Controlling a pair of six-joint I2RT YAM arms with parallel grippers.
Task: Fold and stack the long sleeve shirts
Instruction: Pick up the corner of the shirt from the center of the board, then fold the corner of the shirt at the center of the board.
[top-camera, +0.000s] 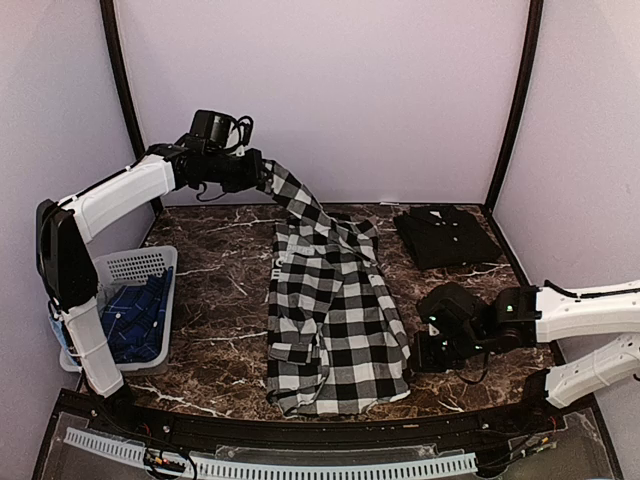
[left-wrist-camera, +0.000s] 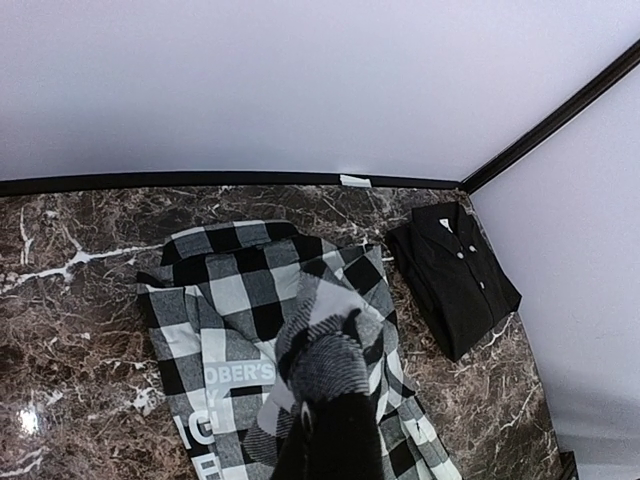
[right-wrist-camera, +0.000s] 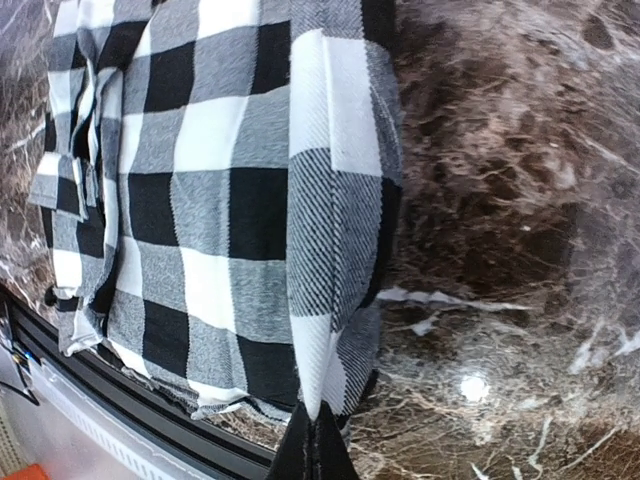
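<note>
Fingertips of the left claw (top-camera: 262, 180) are buried in the checked shirt (top-camera: 330, 300) bunched around them, so the pinch itself is unseen. Just below that claw, draped cloth covers part of the white lettering (left-wrist-camera: 238, 372), and the wrist picture's lower edge cuts off the rest. Only the dark tips of the right claw (right-wrist-camera: 313, 452) show, clipped by the bottom edge. The shirt ahead of them runs off the top. Back by the left claw's arm base, the blue cloth (top-camera: 135, 315) in the basket (top-camera: 135, 265) is too crumpled to identify.

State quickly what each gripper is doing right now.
Left gripper: closed, holding up one end of the checked shirt.
Right gripper: closed on that shirt's side edge.
</note>
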